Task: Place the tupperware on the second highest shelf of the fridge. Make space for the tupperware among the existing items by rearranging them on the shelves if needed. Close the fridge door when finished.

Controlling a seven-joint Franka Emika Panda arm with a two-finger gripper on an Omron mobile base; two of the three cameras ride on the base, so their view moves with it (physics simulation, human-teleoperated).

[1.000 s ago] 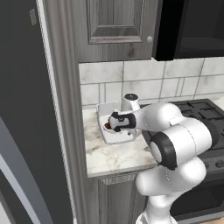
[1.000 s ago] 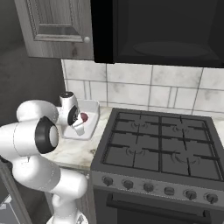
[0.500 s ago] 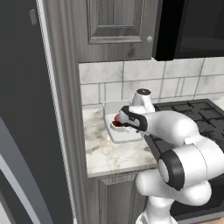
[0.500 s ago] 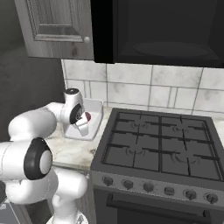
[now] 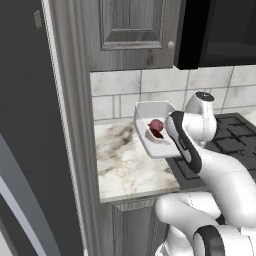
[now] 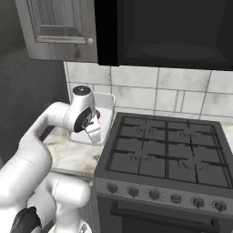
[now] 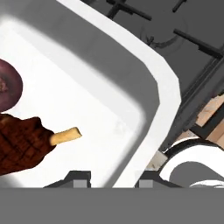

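The white tupperware (image 5: 148, 111) hangs tilted a little above the marble counter (image 5: 125, 172), with a dark red round piece and a brown grilled piece inside. My gripper (image 5: 173, 144) is shut on its right rim. In the hand view the two fingertips (image 7: 78, 177) straddle the tupperware's rim (image 7: 153, 113), one inside and one outside. From the right base view the tupperware (image 6: 106, 105) shows behind the gripper (image 6: 93, 125), beside the stove. A tall dark grey fridge surface (image 5: 27, 125) stands at the far left. Its shelves and the existing items are hidden.
A black gas stove (image 6: 164, 150) lies right of the counter. A wood cabinet (image 5: 130, 30) and a black hood (image 6: 173, 27) hang overhead. A wood side panel (image 5: 75, 125) separates the counter from the fridge.
The arm has drawn back and lifted the tupperware off the back of the counter, up and to the right, and it now tilts.
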